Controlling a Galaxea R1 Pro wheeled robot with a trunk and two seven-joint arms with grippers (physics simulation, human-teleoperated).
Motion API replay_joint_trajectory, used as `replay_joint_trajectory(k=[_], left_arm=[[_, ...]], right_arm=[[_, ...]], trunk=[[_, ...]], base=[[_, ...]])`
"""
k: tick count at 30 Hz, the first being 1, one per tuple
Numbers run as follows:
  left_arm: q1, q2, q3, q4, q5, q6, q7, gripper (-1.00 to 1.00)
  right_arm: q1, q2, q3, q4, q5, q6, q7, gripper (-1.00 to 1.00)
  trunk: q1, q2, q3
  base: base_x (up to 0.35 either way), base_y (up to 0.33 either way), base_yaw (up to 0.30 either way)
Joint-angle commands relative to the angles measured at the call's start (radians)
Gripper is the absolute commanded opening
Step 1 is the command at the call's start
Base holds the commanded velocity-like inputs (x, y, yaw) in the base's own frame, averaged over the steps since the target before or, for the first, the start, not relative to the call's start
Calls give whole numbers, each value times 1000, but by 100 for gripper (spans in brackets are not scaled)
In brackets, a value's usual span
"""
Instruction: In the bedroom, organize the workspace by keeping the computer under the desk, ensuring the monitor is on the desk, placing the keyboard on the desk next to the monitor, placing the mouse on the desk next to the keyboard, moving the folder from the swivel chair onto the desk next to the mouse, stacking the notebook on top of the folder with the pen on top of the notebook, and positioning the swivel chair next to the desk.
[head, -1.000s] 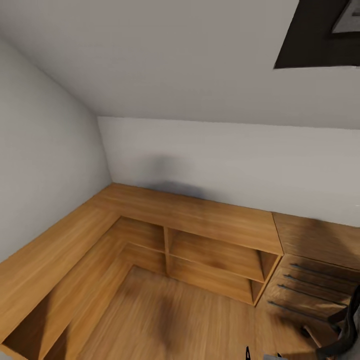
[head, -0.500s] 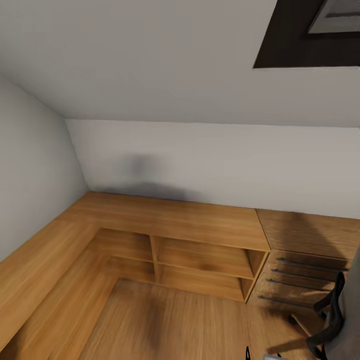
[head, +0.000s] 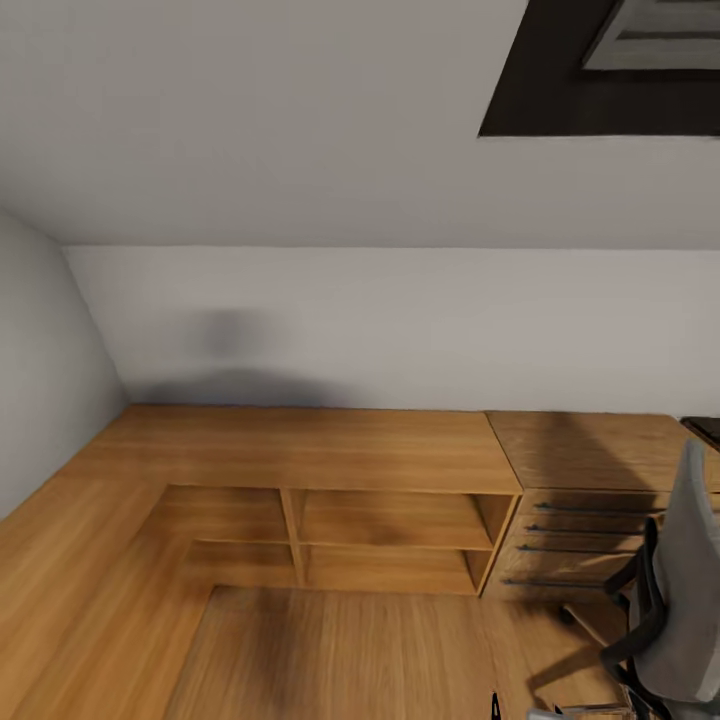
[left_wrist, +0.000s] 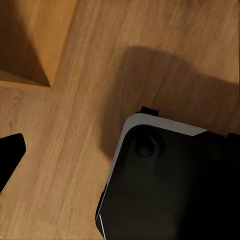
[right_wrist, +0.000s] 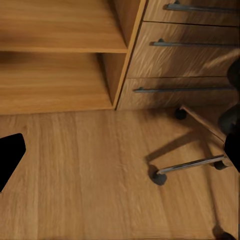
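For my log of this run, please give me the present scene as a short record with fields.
setting: room corner with grey walls and a wood floor
furniture: L-shaped wooden shelf unit with open compartments; beside it a wooden drawer unit with slim bar handles
swivel chair: grey, at the head view's right edge, standing in front of the drawer unit; its chrome legs and castors are seen by the right wrist camera
robot base: dark body with a white edge on the floor
tools: state cannot be told
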Motion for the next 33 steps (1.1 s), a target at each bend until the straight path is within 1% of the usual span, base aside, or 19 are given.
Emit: replay_joint_trajectory(k=[1,13,26,33], left_arm=[[0,1,-7,-2,11,-4,7,100],[0,1,-7,-2,11,-4,7,100],[0,1,-7,-2,11,-4,7,100],[0,1,-7,-2,11,-4,7,100]], right_arm=[[-1,1,9,2,-3,-2,-6,100],[-1,1,6,2,-6,-3,-6,100],[-1,2,5,2,-6,-2,-7,100],[-1,2,5,2,-6,-2,-6,100]], trunk=[[1,-2,-2],[1,-2,-2],[1,-2,-2],[1,-2,-2]], base=[[22,54,-291],[10,14,-294],[220,209,-296],[105,67,-296]])
